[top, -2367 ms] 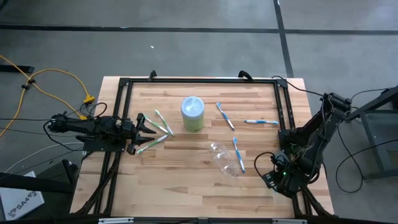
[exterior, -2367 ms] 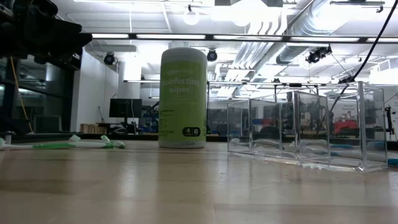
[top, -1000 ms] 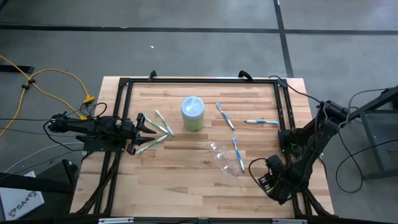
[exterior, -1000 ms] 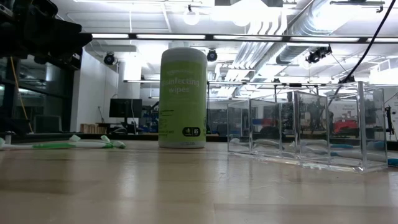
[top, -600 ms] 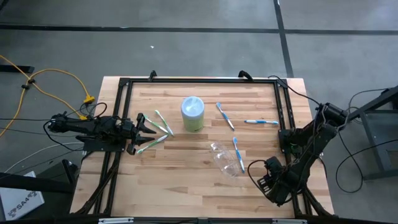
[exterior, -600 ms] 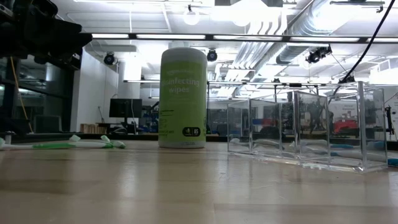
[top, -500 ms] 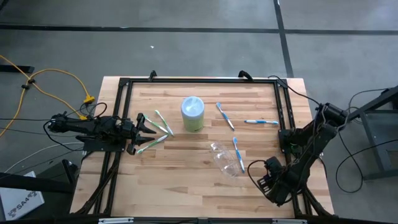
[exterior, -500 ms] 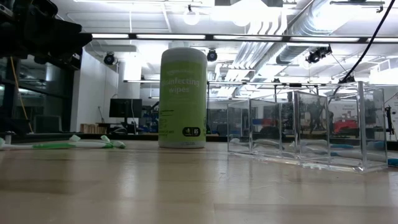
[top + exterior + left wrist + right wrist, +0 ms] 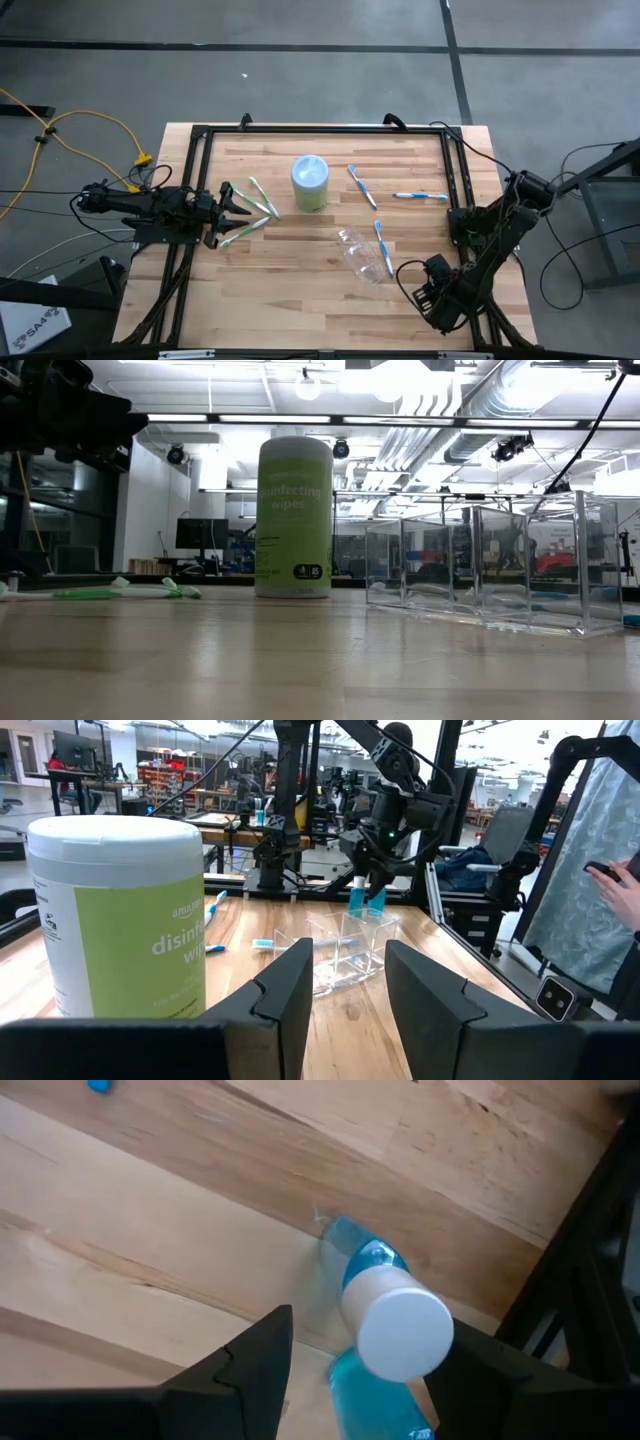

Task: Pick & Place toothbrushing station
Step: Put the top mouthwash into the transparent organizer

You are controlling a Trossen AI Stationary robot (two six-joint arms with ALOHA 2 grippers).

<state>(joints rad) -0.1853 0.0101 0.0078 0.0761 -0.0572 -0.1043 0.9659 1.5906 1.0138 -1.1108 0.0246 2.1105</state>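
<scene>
Your right hand [image 9: 424, 297] hovers at the near right corner of the wooden worktop [image 9: 300, 290], fingers spread wide around a blue tube with a white cap [image 9: 395, 1320]; whether they actually touch it you cannot tell. Just beyond that hand lies the rigid clear plastic container [image 9: 362, 255], with a blue-white toothbrush [image 9: 384, 247] touching its side. Your left hand [image 9: 238, 201] rests at the worktop's left edge, fingers parted and empty, with the green-white toothbrushes [image 9: 262, 196] on the table well below its tips. Past them stands the green-and-white wipes canister [image 9: 309, 183].
</scene>
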